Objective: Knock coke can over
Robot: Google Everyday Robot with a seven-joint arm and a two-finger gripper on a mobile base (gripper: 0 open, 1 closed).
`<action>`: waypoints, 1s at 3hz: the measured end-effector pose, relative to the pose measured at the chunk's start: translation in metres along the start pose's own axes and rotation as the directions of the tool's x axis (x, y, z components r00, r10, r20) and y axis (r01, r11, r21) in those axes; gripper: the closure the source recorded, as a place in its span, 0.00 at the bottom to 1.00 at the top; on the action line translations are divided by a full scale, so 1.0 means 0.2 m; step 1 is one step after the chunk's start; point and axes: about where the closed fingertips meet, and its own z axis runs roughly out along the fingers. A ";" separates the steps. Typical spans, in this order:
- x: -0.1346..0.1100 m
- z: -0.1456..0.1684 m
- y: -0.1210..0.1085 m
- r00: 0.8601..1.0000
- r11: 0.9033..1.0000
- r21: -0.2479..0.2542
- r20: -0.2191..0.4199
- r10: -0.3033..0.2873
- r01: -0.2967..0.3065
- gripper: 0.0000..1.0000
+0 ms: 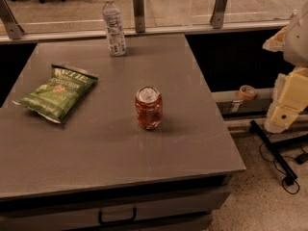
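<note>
The coke can (148,108) is a small red can with a silver top and pale mottled markings. It stands upright near the middle of the grey table (96,148). My gripper (284,110) hangs at the pale end of the arm at the far right, off the table's right edge and well apart from the can, at about the can's height in the picture.
A green chip bag (57,91) lies flat on the table's left. A clear water bottle (113,25) with a white cap stands at the back edge. A tape roll (247,92) sits on a low ledge to the right. Cables (288,177) lie on the floor. A glass railing (138,4) runs behind the table.
</note>
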 end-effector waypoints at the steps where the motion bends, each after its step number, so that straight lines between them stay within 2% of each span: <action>1: 0.00 0.00 0.00 1.000 1.000 0.000 0.000 0.000 0.000 0.00; 2: -0.02 0.00 0.00 0.998 1.000 -0.011 0.067 0.003 -0.002 0.00; 3: -0.07 0.09 -0.01 0.975 1.000 -0.029 0.221 -0.003 0.009 0.00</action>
